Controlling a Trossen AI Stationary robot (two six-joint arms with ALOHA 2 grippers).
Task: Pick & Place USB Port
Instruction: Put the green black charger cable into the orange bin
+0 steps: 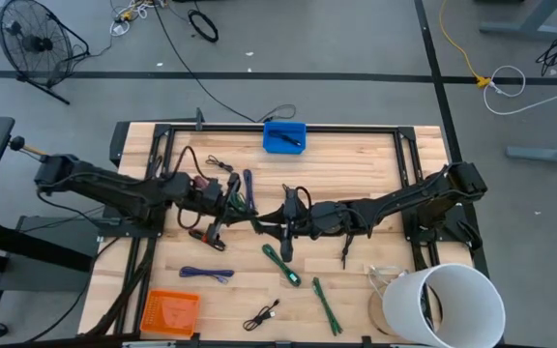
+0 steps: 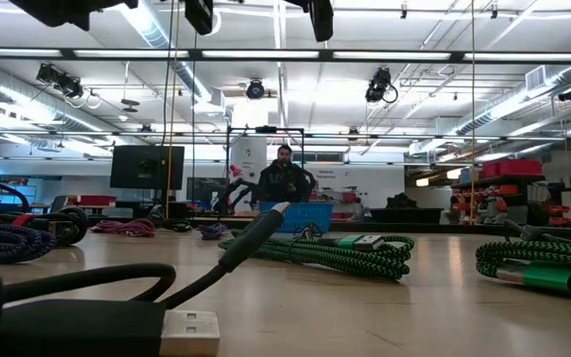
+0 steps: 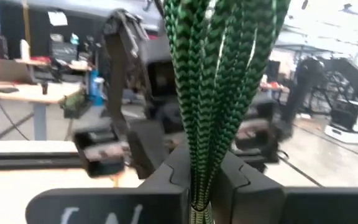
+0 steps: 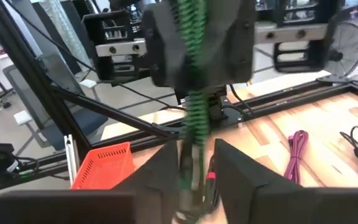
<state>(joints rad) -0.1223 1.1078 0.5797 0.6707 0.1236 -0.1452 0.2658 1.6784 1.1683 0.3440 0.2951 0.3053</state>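
A green-and-black braided cable [image 3: 219,87], bunched into several strands, hangs in mid-air over the table's middle between my two grippers. My left gripper [image 3: 197,171] comes from the table's left and is shut on it. My right gripper [image 4: 194,165] faces it from the right. Its fingers stand apart on either side of the same cable [image 4: 194,106]. In the high view both grippers meet near the table's centre [image 1: 264,220], where the cable hardly shows. A black USB plug [image 2: 188,332] lies on the table near the low camera. My left gripper pinches the bunched strands of the green cable [image 3: 199,186] between its two fingers. The fingers come about level from the table's left. The bundle fans out beyond the fingers, clear of the table. Whether my right gripper's fingers [image 4: 232,165] touch the cable, I cannot tell.
A blue bin [image 1: 284,136] stands at the far edge, an orange bin [image 1: 170,311] at the near left and a white bucket [image 1: 443,304] at the near right. Loose green cables [image 1: 280,263], a purple one [image 1: 206,275] and a black one [image 1: 261,316] lie on the table.
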